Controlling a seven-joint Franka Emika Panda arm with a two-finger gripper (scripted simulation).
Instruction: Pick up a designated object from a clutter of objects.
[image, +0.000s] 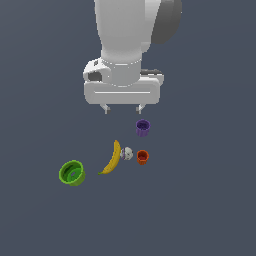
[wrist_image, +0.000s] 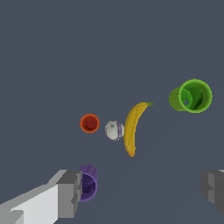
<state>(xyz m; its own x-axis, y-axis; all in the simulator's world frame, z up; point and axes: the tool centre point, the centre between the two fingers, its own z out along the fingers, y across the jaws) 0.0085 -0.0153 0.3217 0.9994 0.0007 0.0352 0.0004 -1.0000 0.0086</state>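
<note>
The small orange-red cup (image: 142, 157) (wrist_image: 89, 123) stands upright on the dark floor, mouth up, next to a white-grey ball (image: 128, 153) (wrist_image: 114, 130). Beside the ball lies a yellow banana (image: 112, 158) (wrist_image: 133, 127). A purple cup (image: 142, 127) (wrist_image: 88, 183) stands behind the orange-red one, closer to the arm. A green bowl (image: 72, 173) (wrist_image: 191, 96) sits apart at the exterior view's left. My gripper (image: 122, 108) (wrist_image: 142, 190) hangs high above the clutter, open and empty, its fingers (wrist_image: 69, 192) wide apart, near the purple cup in both views.
The dark grey floor (image: 200, 200) spreads flat around the items on all sides. The arm's white body (image: 122, 45) fills the upper middle of the exterior view.
</note>
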